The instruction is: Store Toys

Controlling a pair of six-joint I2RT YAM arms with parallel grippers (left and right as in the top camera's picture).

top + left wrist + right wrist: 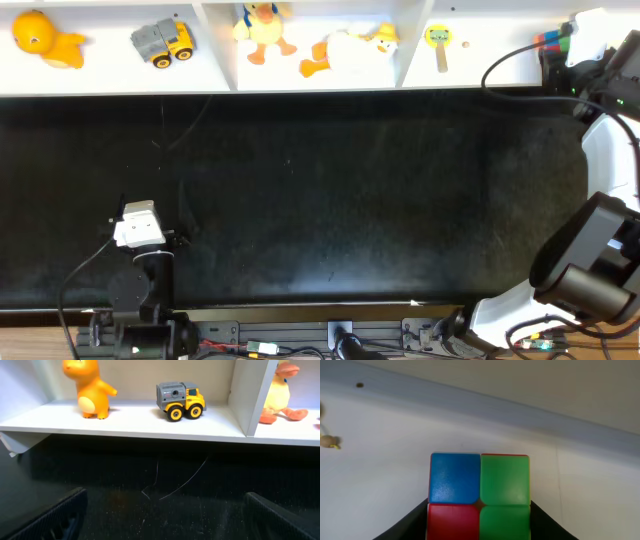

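Right tool (479, 521) pinching one cube (479, 480) at far right end of shelf (300, 82), arm stretched forward. Left tool (165, 517) spread, raised over table (330, 180), arm folded near base, well back from shelf edge. Shelved: one truck (163, 42), one duck (262, 28), second duck (345, 50), one orange figure (45, 38).

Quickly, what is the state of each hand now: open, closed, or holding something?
Left hand: open, holding nothing.
Right hand: closed on the coloured cube.
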